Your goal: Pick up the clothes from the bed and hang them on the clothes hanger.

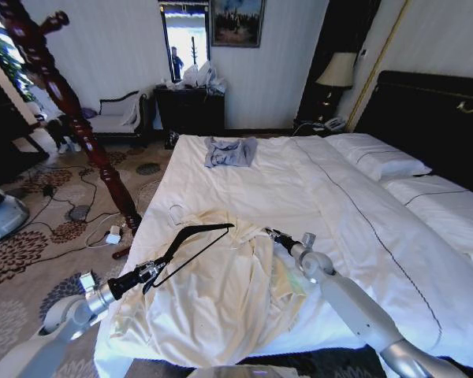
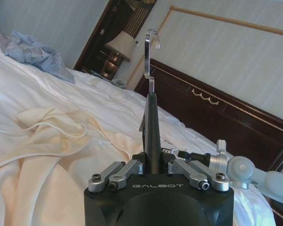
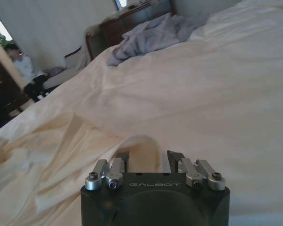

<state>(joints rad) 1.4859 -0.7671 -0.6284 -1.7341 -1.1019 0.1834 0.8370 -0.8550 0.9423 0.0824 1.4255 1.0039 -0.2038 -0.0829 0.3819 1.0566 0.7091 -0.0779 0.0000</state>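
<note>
We see the clothes (image 1: 221,291), a cream long-sleeved garment, lying rumpled on the near part of the bed (image 1: 299,181), close to its foot-side edge. Our left gripper (image 1: 146,274) is closed on one end of a black hanger (image 1: 191,242) with a metal hook (image 2: 152,42), holding it just above the garment; in the left wrist view the black bar rises straight up out of the fingers (image 2: 127,169), which are shut around it. Our right gripper (image 1: 277,238) is down at the garment's upper right edge, and in the right wrist view its fingers (image 3: 121,157) stand apart with a raised fold of the cream cloth (image 3: 141,150) between them, not pinched. The clothes hanger (image 1: 71,118), a dark red-brown coat stand, stands on the patterned carpet (image 1: 31,252) to the left of the bed, well apart from both grippers. A small grey-blue garment (image 1: 230,151) lies farther up the bed, near its far edge.
</note>
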